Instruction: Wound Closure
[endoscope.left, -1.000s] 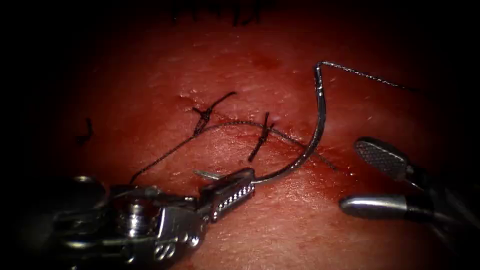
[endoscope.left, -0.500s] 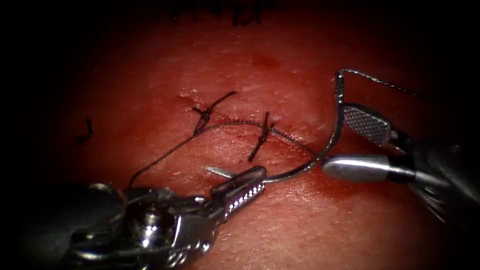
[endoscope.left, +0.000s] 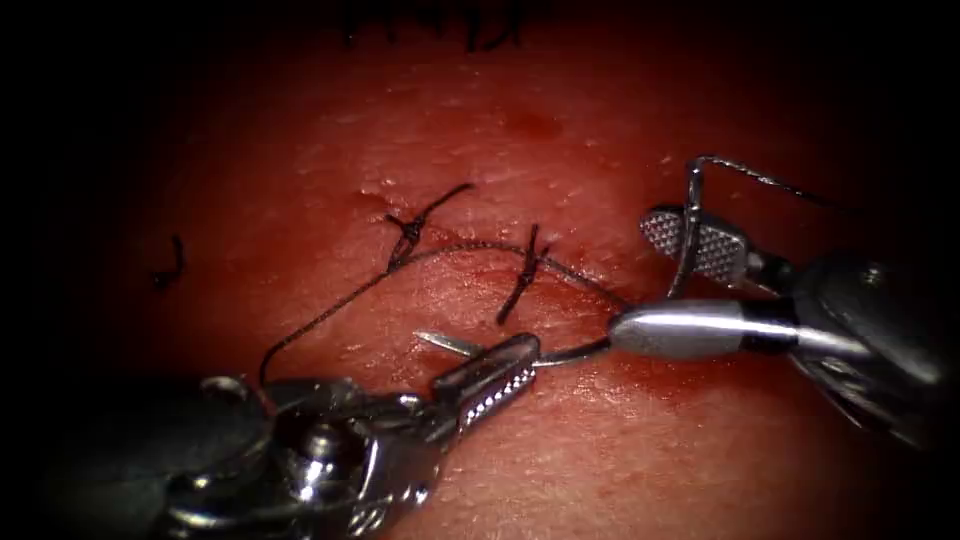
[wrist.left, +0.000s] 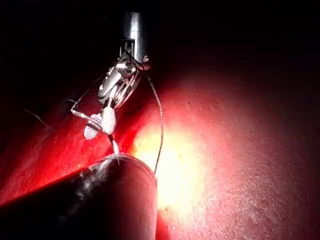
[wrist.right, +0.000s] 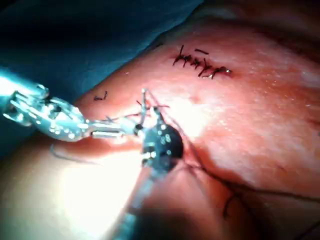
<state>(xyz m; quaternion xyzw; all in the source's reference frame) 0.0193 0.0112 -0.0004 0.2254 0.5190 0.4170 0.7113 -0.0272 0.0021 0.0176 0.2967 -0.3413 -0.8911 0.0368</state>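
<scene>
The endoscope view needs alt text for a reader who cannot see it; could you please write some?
The left tool grips the curved needle near its tip, above the tissue. The right tool, jaws open, straddles the needle's body; thread crosses two stitches.

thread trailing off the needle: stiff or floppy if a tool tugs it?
Likely floppy: the thread lies in a loose curve over the tissue. Probably light and thin beside the needle. May snag on the stitches.

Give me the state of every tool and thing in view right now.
left tool: shut on needle near its tip.
right tool: open, jaws around needle's mid curve.
needle: out of tissue, above the cut.
thread: trails from needle's tail.
cut: two stitches tied across.
</scene>
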